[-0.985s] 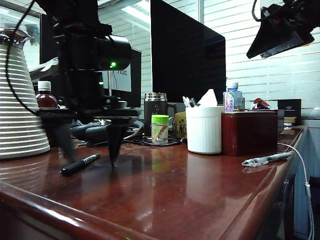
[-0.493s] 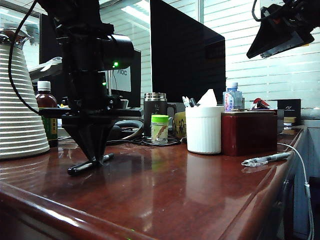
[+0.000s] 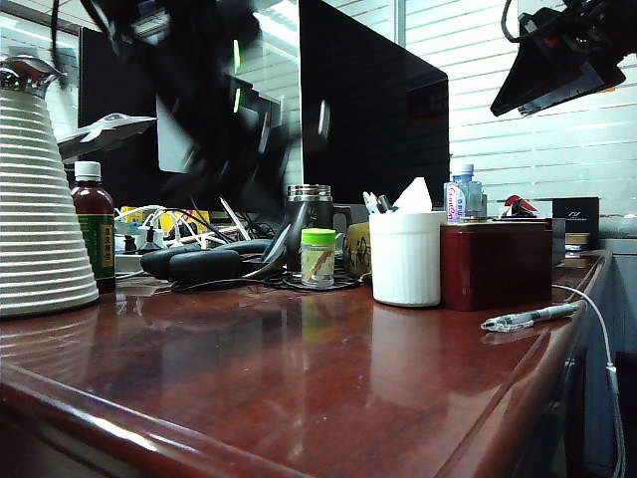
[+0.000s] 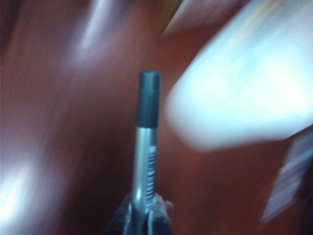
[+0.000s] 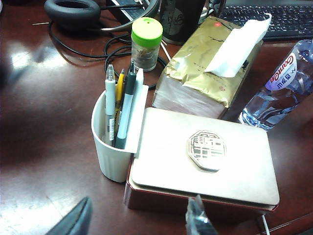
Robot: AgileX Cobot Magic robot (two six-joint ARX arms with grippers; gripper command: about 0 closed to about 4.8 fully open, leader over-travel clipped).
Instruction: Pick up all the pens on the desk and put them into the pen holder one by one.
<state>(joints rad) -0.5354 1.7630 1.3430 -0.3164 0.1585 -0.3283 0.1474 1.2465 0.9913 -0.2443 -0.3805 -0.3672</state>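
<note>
Overhead, the blurred left gripper (image 4: pixel 142 223) is clenched on what seems the black marker-like pen (image 4: pixel 145 147) above the glossy reddish-brown desk (image 3: pixel 328 378), while the right gripper (image 5: pixel 139 220) hangs spread and empty to the right of the white ribbed pen holder (image 5: pixel 113 147), and a clear-and-silver pen (image 3: pixel 530 317) lies near the desk's edge.

- The right gripper (image 5: pixel 139 220) hangs above the desk (image 5: pixel 44 147), jaws apart and empty.
- The white pen holder (image 5: pixel 113 147) touches a dark red box (image 5: pixel 205 164) and holds several pens (image 5: pixel 122 107).
- A green-lidded jar (image 5: pixel 146 43) stands beyond.
</note>
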